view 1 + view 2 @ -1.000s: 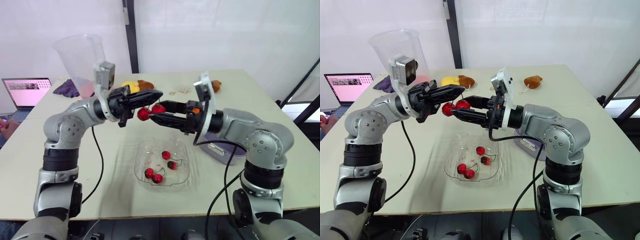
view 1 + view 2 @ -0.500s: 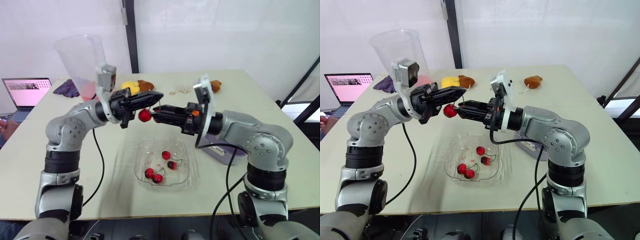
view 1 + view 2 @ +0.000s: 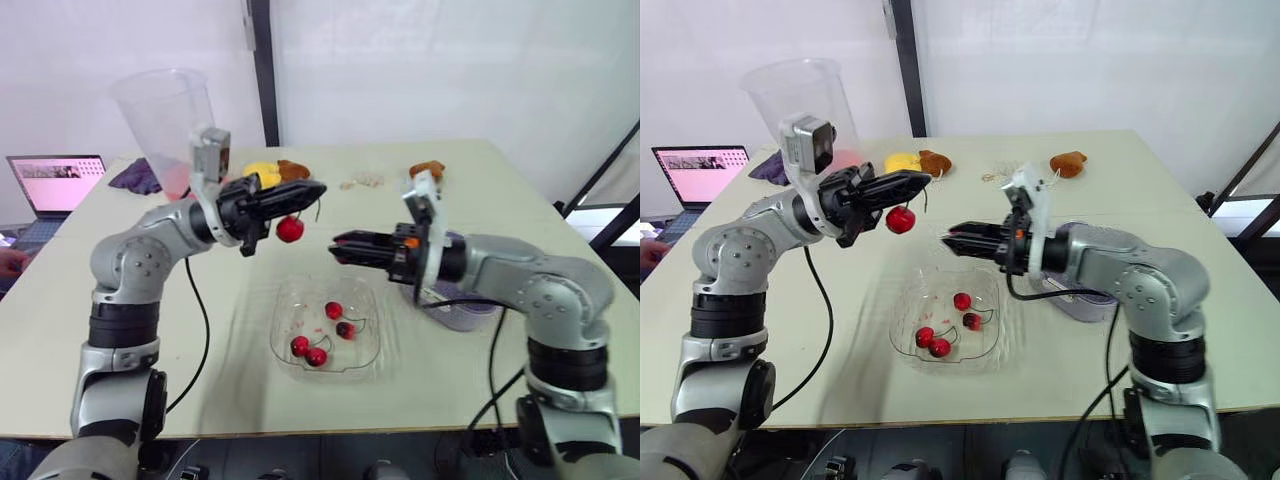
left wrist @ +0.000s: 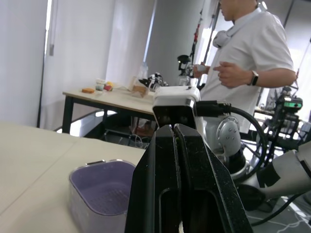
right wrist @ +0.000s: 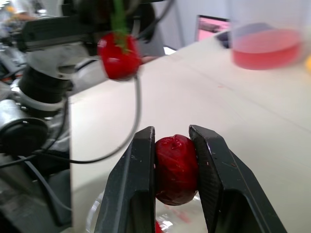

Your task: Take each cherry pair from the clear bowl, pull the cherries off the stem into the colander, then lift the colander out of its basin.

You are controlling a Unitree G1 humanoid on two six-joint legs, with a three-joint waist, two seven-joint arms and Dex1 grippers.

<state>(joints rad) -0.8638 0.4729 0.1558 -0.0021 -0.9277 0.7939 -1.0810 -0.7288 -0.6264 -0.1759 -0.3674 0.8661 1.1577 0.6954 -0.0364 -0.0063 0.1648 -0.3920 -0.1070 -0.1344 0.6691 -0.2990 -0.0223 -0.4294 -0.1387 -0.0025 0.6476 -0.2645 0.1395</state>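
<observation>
Left gripper (image 3: 306, 191) is held raised, fingers pressed together on a stem (image 3: 924, 194). A hanging cherry (image 3: 290, 229) is carried on the stem just below the fingertips. Right gripper (image 5: 172, 132) is clamped on a clamped cherry (image 5: 176, 170), squeezed between both fingers. It is kept apart from the hanging cherry, a little lower and to its right side.

Clear bowl (image 3: 374, 322) is placed on the table below the gap between both grippers. Four cherries (image 3: 316, 356) with stems are seen inside it. Purple basin (image 4: 99, 188) is set behind the right gripper, under that forearm. The colander cannot be told apart from it.

Tall clear cup (image 3: 163, 112) with pink liquid is stood beyond the left gripper, and a laptop (image 3: 54, 183) beyond that arm's elbow. Screen writing is too small to be read. A person (image 4: 252, 58) in a white shirt is seen past the right arm in the left wrist view.
</observation>
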